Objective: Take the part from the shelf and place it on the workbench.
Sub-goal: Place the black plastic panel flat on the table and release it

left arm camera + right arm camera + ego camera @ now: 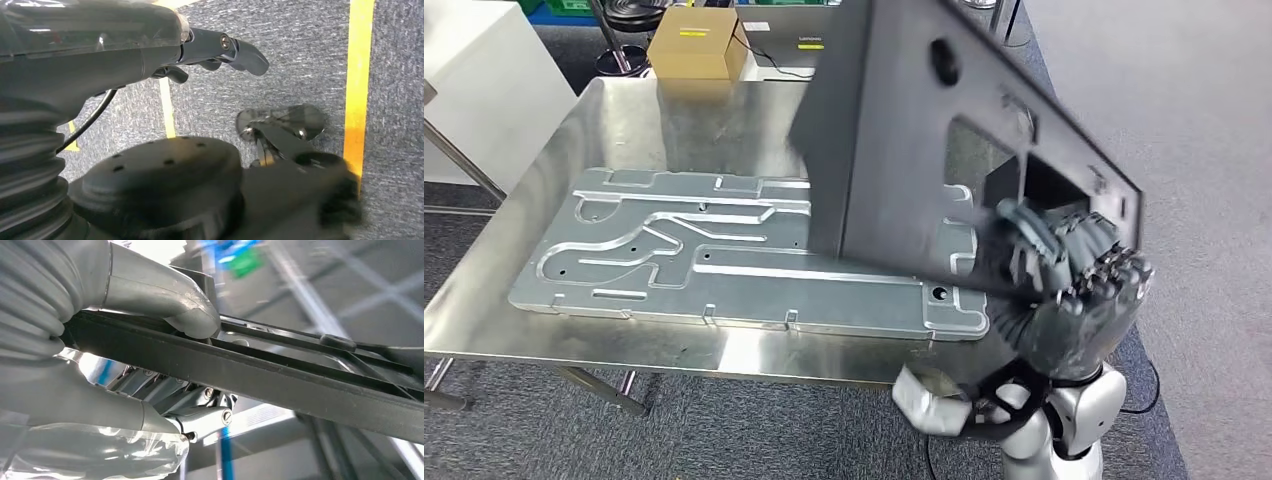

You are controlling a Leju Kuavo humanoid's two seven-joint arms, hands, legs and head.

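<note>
— What do the right hand's (1064, 262) fingers (200, 416) do?
— They clamp the dark part (944, 140) against the thumb (192, 315), holding it tilted above the bench (624, 130), over a grey plate (724, 260).
— And the left hand (215, 50)?
— Over carpet (310, 60), fingers seemingly loose, holding nothing.

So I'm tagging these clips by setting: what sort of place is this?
Probably a workshop or factory test area: a stainless steel workbench carries a stamped metal panel, the floor is grey carpet with yellow marking lines, and the right hand holds a dark sheet part.
</note>
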